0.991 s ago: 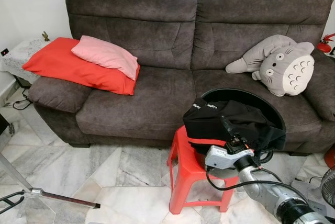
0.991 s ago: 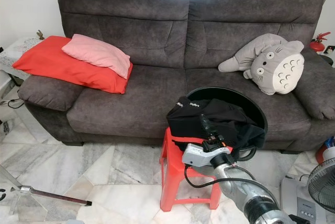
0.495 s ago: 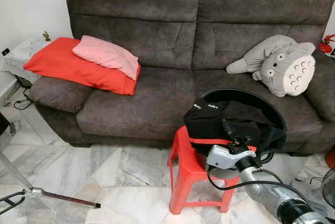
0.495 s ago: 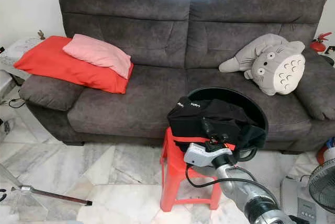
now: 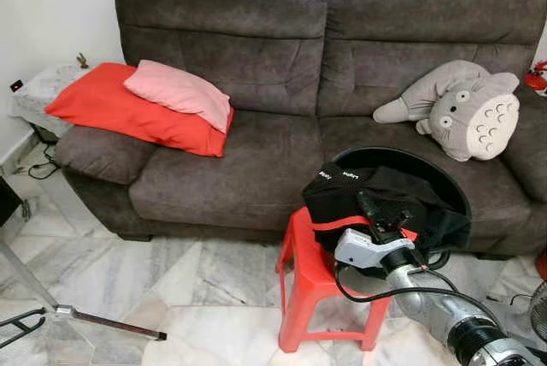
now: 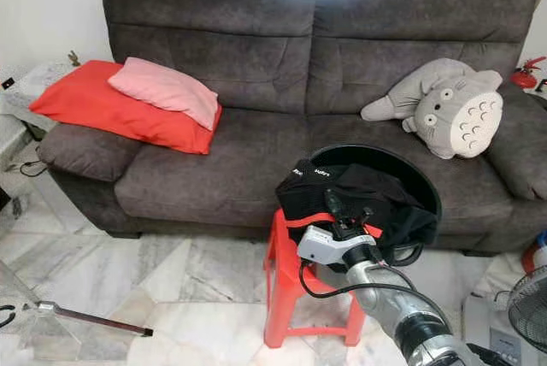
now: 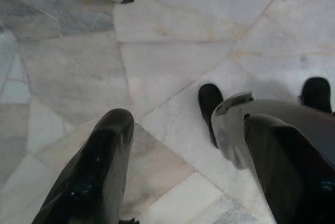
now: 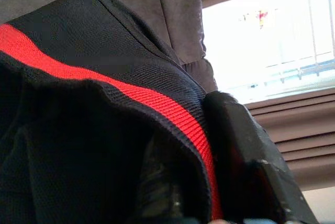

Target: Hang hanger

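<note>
The right gripper [image 5: 373, 209] pinches the red-trimmed edge of the black shirt [image 5: 389, 199] heaped on the red stool [image 5: 308, 272]. Left gripper [image 7: 183, 166] hangs spread over the floor [image 7: 167, 56]. Behind the stool stands the sofa [image 5: 256, 67].

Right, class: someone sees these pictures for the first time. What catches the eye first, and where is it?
The right tool stands out, its fingers clamped on the red-trimmed black garment piled on the red stool before the grey sofa. On the sofa, a grey plush toy lies on the right and a pink pillow on a red one on the left.
</note>
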Motion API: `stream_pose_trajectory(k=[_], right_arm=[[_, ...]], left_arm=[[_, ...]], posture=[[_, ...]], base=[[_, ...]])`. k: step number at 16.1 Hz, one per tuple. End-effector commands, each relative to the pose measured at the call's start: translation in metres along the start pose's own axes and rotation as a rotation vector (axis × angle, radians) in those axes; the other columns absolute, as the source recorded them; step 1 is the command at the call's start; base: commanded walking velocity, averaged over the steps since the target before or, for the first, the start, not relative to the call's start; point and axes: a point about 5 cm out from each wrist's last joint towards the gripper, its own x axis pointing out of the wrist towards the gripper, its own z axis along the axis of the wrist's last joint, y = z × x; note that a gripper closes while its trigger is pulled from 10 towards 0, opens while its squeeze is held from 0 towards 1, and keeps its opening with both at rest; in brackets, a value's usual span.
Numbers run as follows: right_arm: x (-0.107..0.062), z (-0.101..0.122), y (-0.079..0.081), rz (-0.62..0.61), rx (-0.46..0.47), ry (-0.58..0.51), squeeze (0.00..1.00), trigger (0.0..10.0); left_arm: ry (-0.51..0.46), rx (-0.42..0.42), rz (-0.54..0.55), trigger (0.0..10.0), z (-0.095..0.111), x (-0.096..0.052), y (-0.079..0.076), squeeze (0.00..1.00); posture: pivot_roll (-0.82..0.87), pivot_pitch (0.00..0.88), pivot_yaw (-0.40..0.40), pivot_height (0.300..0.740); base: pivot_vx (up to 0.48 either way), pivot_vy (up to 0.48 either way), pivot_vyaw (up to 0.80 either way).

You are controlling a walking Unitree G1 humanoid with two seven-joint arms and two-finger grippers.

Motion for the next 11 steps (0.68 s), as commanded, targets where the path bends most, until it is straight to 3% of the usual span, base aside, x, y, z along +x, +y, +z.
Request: stream_pose_trajectory(k=[1, 3, 4, 5, 7, 9, 11], right_arm=[[0.003, -0.003, -0.005, -0.021, 0.017, 0.023, 0.00, 0.0], [0.004, -0.008, -0.010, -0.050, 0.044, 0.064, 0.00, 0.0], [0.006, -0.012, -0.015, -0.088, 0.108, 0.121, 0.00, 0.0], [0.008, -0.018, -0.021, -0.144, 0.237, 0.209, 0.00, 0.0], [0.010, -0.021, -0.028, -0.222, 0.404, 0.295, 0.00, 0.0], [0.008, -0.024, -0.030, -0.355, 0.823, 0.430, 0.00, 0.0], [0.003, -0.026, -0.021, -0.432, 1.253, 0.573, 0.00, 0.0]], left_arm=[[0.012, -0.015, -0.004, 10.0, -0.002, 0.000, -0.006, 0.00], [0.009, -0.012, -0.011, 10.0, -0.001, 0.001, -0.010, 0.00], [0.009, -0.011, -0.012, 10.0, -0.001, 0.001, -0.010, 0.00], [0.009, -0.008, -0.013, 10.0, -0.001, 0.001, -0.010, 0.00], [0.009, -0.003, -0.013, 10.0, -0.001, 0.001, -0.010, 0.00], [0.008, 0.000, -0.014, 10.0, -0.002, 0.001, -0.010, 0.00], [0.006, 0.003, -0.012, 10.0, -0.002, 0.001, -0.011, 0.00]], posture=[[-0.06, 0.000, 0.016, 0.740], [-0.06, 0.000, 0.018, 0.740], [-0.06, 0.000, 0.020, 0.740], [-0.06, 0.000, 0.021, 0.740], [-0.06, 0.000, 0.023, 0.740], [-0.06, 0.000, 0.021, 0.740], [-0.07, 0.000, 0.022, 0.740]], base=[[0.000, 0.000, 0.00], [0.000, 0.000, 0.00], [0.000, 0.000, 0.00], [0.000, 0.000, 0.00], [0.000, 0.000, 0.00], [0.000, 0.000, 0.00], [0.000, 0.000, 0.00]])
